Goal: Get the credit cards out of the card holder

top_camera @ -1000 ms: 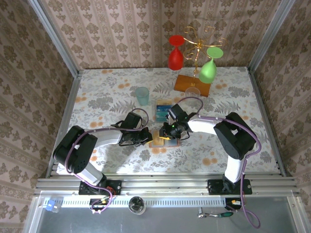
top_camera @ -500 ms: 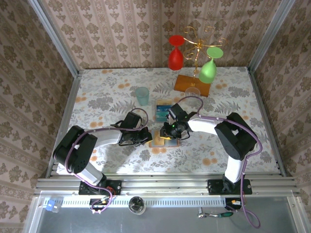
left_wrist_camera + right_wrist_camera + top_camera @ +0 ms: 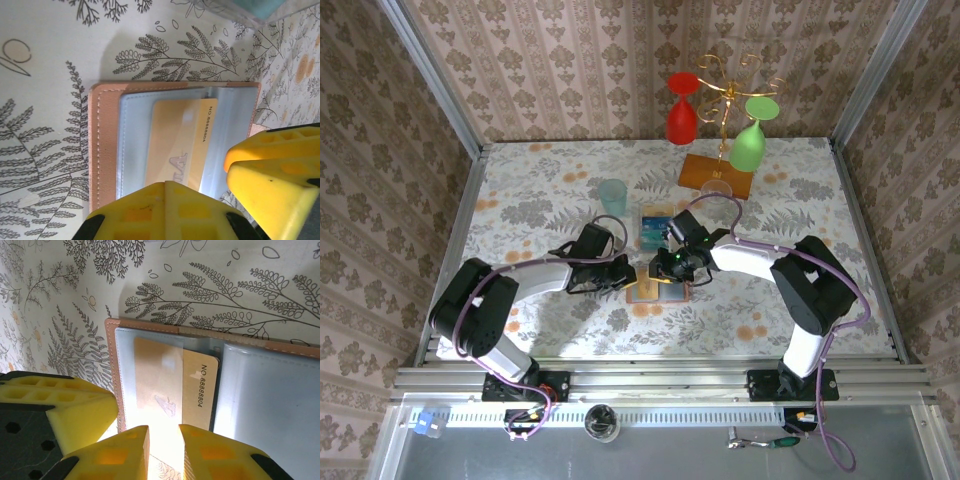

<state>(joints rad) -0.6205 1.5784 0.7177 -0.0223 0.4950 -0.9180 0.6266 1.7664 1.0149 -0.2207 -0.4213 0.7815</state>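
The card holder [image 3: 648, 292] lies open on the table between both grippers, tan-edged [image 3: 102, 150] with grey-blue pockets [image 3: 260, 405]. An orange-tan credit card [image 3: 180, 145] marked NO. 88888804 [image 3: 200, 390] sticks partly out of one pocket. My left gripper [image 3: 165, 186] is shut, its tips over the holder's near edge. My right gripper [image 3: 163, 450] hovers over the holder's middle with a narrow gap and nothing between its fingers. Its yellow fingers [image 3: 272, 170] show beside the holder. A small stack of blue and teal credit cards [image 3: 657, 228] lies just behind the holder.
A teal tumbler [image 3: 612, 197] stands behind and left of the cards. At the back right is a glass rack on an orange wooden base [image 3: 716, 172], with a red glass [image 3: 682, 118] and a green glass [image 3: 748, 145] hanging from it.
Both grippers have shifted slightly over the holder, the left one edging up. The holder and the card stack have stayed in place.
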